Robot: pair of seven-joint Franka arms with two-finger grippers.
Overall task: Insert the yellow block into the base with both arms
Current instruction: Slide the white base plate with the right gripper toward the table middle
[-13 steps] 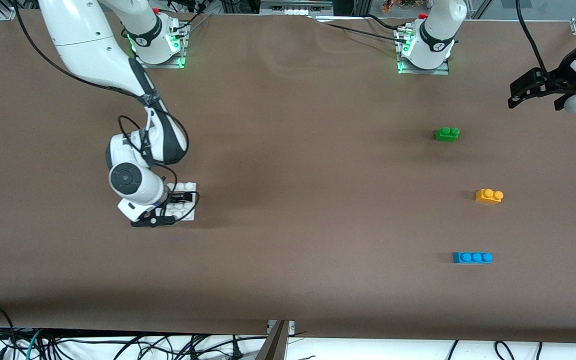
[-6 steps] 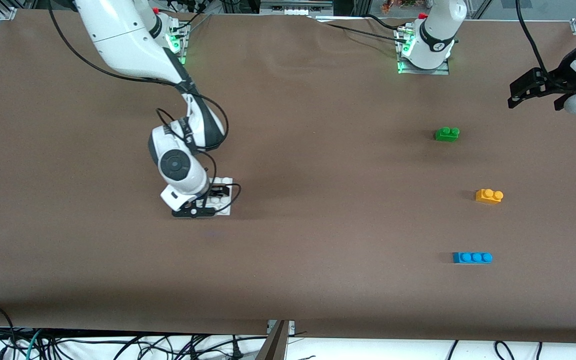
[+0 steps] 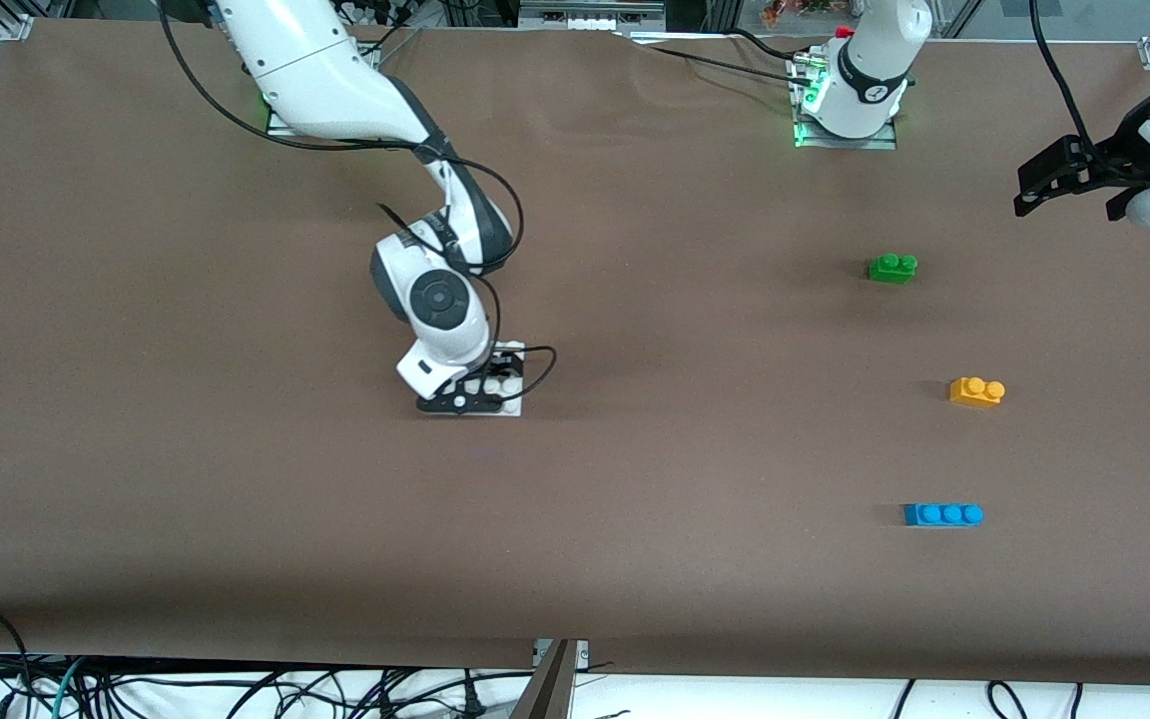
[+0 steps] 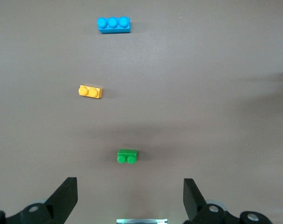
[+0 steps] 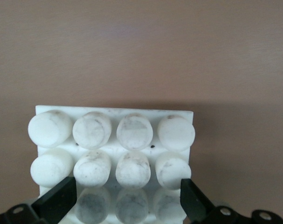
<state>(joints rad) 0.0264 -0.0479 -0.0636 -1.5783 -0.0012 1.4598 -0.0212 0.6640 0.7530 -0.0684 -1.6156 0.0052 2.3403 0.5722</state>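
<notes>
The right gripper (image 3: 480, 391) moves the base (image 3: 509, 402) along with its fingers open near mid-table. The left gripper (image 3: 1044, 182), fingers spread and empty, waits over the table's edge; the yellow block (image 3: 976, 390) sits on open cloth.

- The front view looks down from high across the surface (image 3: 635, 479), facing both arm bases and taking in the whole scene.
- The left wrist view looks down from well above, sharing the green brick (image 4: 127, 156), yellow block (image 4: 90, 91) and blue brick (image 4: 113, 24) with the front view.
- The right wrist view sits very close over the base (image 5: 113, 140), which the front view shares.
</notes>
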